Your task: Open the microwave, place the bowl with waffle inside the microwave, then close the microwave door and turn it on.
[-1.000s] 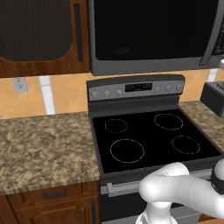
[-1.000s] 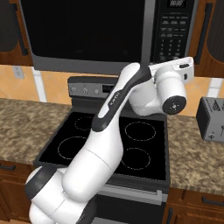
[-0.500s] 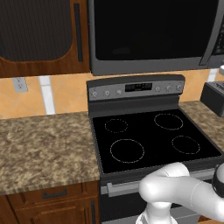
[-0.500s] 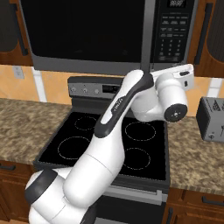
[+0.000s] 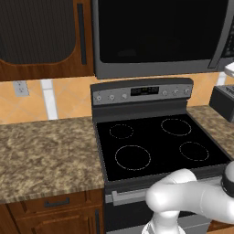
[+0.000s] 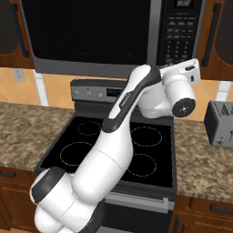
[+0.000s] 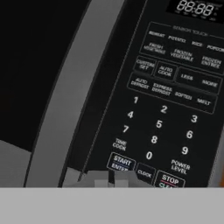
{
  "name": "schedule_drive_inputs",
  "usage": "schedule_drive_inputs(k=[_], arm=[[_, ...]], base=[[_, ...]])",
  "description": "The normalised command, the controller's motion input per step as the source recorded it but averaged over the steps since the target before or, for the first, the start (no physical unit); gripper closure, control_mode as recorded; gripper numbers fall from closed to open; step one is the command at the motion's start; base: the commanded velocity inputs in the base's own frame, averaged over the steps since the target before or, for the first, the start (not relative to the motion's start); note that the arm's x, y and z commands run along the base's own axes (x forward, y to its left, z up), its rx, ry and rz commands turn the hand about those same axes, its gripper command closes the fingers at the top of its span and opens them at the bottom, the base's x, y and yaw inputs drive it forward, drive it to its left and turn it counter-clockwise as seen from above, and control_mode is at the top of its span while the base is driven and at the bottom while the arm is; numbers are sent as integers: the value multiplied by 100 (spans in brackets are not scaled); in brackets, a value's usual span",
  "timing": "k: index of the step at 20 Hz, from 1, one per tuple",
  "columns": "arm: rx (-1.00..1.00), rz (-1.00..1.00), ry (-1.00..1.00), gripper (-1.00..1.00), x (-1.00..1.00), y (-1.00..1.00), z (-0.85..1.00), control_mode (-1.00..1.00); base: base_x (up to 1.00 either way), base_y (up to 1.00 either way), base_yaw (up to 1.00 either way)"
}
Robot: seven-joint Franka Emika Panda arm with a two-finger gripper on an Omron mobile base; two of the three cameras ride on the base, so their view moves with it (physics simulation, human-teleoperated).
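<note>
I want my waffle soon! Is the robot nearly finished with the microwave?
Nearly. The microwave door is shut, so loading looks done, though the dark glass hides the bowl. Right now the shut end effector sits at the keypad, just below the start button. Left: pressing it; nothing shows the microwave running.

The microwave door point(image 5: 155, 32) looks like glossy black glass set in a matt dark grey frame, and its handle point(image 7: 65, 92) is a smooth, matt grey bar. The keypad point(image 7: 168, 109) is smooth black, plastic-looking, with pale printed lettering. The stove point(image 5: 160, 144) has a smooth, glossy black glass top with thin white rings, and a dull grey, metal-looking control panel point(image 5: 141, 93). The desk point(image 5: 45, 151) is mottled brown stone with a slight sheen. The cabinets point(image 5: 41, 39) are warm brown wood with dark ribbed panels. The wall point(image 5: 68, 98) is matt orange tile. The arm point(image 6: 113, 154) is glossy white plastic. The toaster point(image 6: 220, 124) is grey, smooth.
</note>
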Motion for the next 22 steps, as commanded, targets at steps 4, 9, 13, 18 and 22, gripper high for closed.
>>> schedule_drive_inputs(k=[4,9,13,18,22], arm=[[0,7,0,100,26,-23,-3,-100],[0,2,-1,100,2,-29,-2,-100],[0,0,-7,100,-16,4,0,-100],[0,1,-4,100,-7,14,0,-100],[0,0,0,100,-2,26,0,-100]], base=[[0,0,0],[0,0,0],[0,0,0],[0,0,0],[0,0,0]])
